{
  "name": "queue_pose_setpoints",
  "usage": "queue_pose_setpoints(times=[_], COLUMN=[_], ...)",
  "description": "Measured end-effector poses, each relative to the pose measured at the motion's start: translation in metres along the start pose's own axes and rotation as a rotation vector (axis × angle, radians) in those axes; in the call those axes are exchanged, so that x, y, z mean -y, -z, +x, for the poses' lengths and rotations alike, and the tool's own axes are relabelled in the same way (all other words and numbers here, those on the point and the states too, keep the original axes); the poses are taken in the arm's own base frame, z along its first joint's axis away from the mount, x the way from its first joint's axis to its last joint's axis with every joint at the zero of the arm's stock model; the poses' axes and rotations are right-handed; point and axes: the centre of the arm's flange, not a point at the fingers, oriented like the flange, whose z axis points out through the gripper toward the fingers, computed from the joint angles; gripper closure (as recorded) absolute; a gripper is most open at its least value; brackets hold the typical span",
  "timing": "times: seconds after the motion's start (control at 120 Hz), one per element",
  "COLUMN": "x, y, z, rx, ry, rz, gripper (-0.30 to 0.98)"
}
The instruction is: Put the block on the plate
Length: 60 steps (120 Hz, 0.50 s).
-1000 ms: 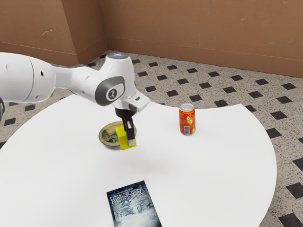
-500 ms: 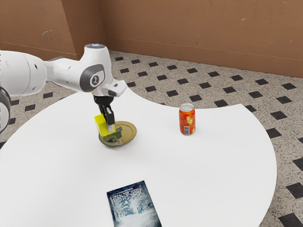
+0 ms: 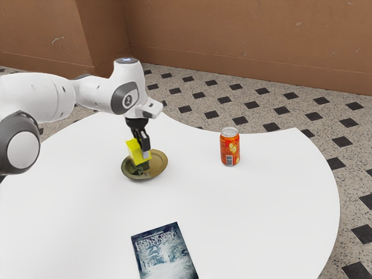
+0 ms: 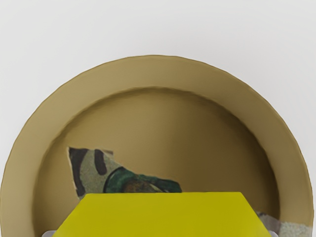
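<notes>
My gripper (image 3: pixel 144 153) is shut on the yellow block (image 3: pixel 136 152), which it holds over the plate (image 3: pixel 158 165) in the exterior view. The block is tilted there and overlaps the plate's far-left part; whether it touches the plate I cannot tell. Looking from the wrist, I see the block (image 4: pixel 163 215) as a large yellow shape between the tips of my gripper (image 4: pixel 160 233), one tip at each side. Beyond it lies the round tan plate (image 4: pixel 153 71), with a dark green and grey patterned patch inside, partly covered by the block.
An orange can (image 3: pixel 230 147) stands upright on the white table (image 3: pixel 244 215), toward the exterior view's right from the plate. A dark book (image 3: pixel 164 254) lies flat near that view's lower edge.
Still holding the block, my hand first moved toward the exterior view's left, then slightly back to its right, over the plate. The plate, can and book have stayed put.
</notes>
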Motion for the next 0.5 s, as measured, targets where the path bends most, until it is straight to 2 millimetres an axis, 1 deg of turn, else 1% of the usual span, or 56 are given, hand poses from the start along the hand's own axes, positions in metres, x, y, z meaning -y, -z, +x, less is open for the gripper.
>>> queue_pose_setpoints(times=[0.108, 0.217, 0.35, 0.5], x=[0.003, 0.004, 0.004, 0.005], y=[-0.017, -0.028, -0.031, -0.028], z=[0.004, 0.006, 0.006, 0.006], rx=[0.008, 0.015, 0.017, 0.015], ry=[0.000, 0.000, -0.002, -0.004], rz=[-0.010, -0.018, -0.021, -0.019], gripper=[0.25, 0.25, 0.22, 0.11])
